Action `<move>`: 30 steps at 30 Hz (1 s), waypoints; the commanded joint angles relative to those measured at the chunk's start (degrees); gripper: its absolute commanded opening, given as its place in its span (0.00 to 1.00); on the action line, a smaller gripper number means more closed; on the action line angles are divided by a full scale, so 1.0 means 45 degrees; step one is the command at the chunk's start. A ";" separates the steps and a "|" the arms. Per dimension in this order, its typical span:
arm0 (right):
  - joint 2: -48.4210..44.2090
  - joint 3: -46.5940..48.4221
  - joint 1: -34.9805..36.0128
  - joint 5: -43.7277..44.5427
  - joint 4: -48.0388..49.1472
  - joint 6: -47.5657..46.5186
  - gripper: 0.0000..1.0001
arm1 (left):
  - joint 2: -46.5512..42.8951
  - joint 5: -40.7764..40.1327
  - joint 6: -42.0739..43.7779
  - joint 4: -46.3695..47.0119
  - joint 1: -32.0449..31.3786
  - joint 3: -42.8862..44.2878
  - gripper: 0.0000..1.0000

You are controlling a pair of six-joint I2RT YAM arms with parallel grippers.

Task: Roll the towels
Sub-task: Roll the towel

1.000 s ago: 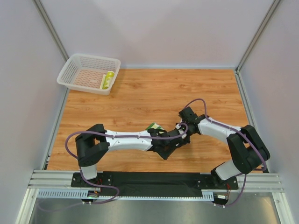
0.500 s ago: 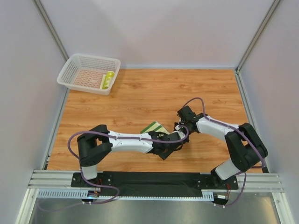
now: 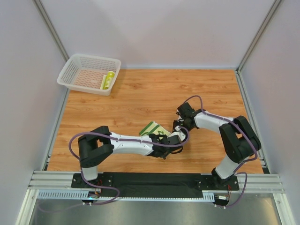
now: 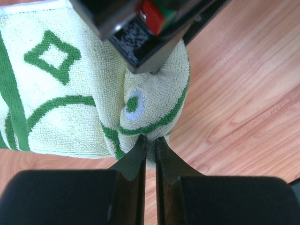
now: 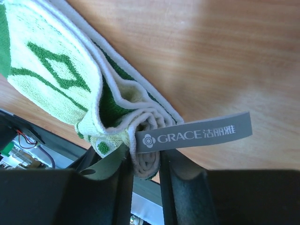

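Note:
A cream towel [image 3: 153, 128] with green patterns lies partly rolled on the wooden table [image 3: 140, 93], between both grippers. In the left wrist view my left gripper [image 4: 150, 142] has its jaws nearly together, pinching the bulging rolled edge of the towel [image 4: 61, 93]. In the right wrist view my right gripper [image 5: 145, 161] is slightly open around the spiral end of the towel's roll [image 5: 51, 70], beside a grey label [image 5: 197, 133]. From above, the left gripper [image 3: 171, 136] and the right gripper [image 3: 177, 125] meet at the towel's right end. A yellow-green cylinder [image 3: 108, 79] lies in the basket.
A white mesh basket [image 3: 82, 65] stands at the table's back left corner. The right gripper's black body [image 4: 140, 28] hangs just above the towel in the left wrist view. Grey walls enclose the table on three sides.
The left gripper's jaws have closed onto the towel's rolled edge. Both wrists have shifted slightly left, and more of the flat towel shows to their left.

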 commanded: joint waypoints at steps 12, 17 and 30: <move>0.0427 0.1344 -0.1715 0.0819 -0.1272 -0.1494 0.41 | 0.0265 0.3474 -0.0634 -0.1568 0.0633 -0.0444 0.00; 0.0193 0.1852 -0.2361 0.1638 -0.2151 -0.1846 0.42 | -0.0283 0.5547 -0.1317 -0.1001 0.1393 -0.0015 0.00; -0.2112 0.1522 -0.3045 0.2090 -0.2796 -0.1730 0.53 | -0.2644 1.0548 -0.5241 0.3659 0.3816 -0.2839 0.00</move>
